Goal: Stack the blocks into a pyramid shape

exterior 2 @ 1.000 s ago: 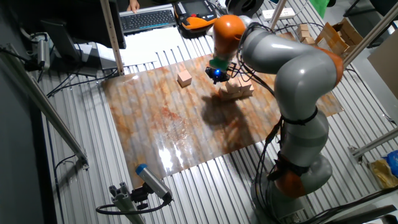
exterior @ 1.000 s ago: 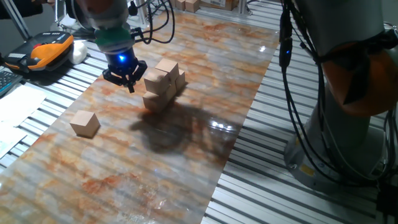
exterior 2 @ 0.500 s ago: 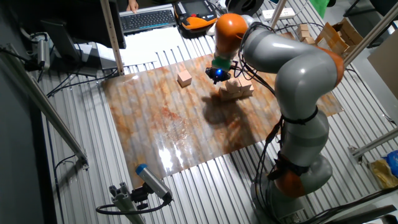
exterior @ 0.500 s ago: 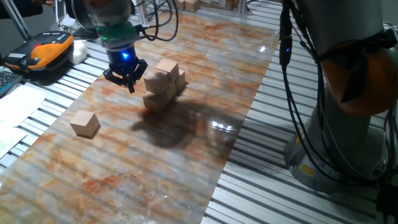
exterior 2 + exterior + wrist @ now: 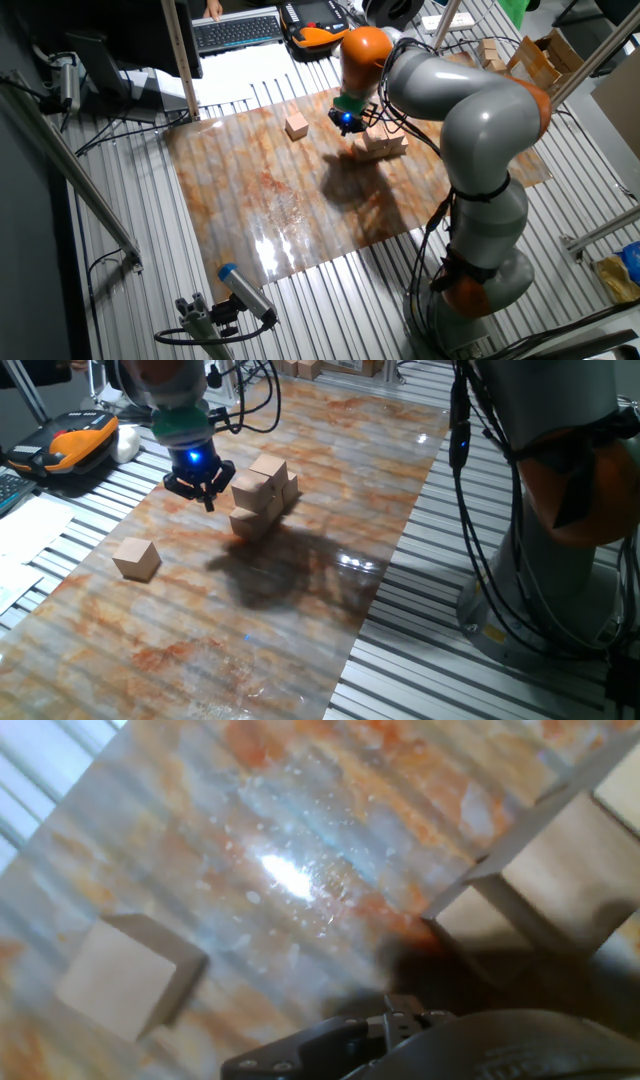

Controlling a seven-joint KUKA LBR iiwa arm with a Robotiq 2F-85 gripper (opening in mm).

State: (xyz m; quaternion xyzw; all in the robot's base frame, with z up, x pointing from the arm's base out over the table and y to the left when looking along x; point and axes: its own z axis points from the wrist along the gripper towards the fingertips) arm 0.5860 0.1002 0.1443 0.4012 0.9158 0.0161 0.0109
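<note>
One light tan wooden cube (image 5: 136, 558) lies apart from the stepped pile of tan cubes (image 5: 262, 494); the black two-finger gripper (image 5: 203, 488) hovers beside the pile, holding nothing, opening unclear.

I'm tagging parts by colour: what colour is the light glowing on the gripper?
Blue; the light sits just above the gripper, clearest in the fixed view from the table's end.

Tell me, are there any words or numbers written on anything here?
None that can be read.
The wooden blocks are plain, with no marks.
The keyboard has keys, but they are too small to read.
The orange and black device shows no readable label.
</note>
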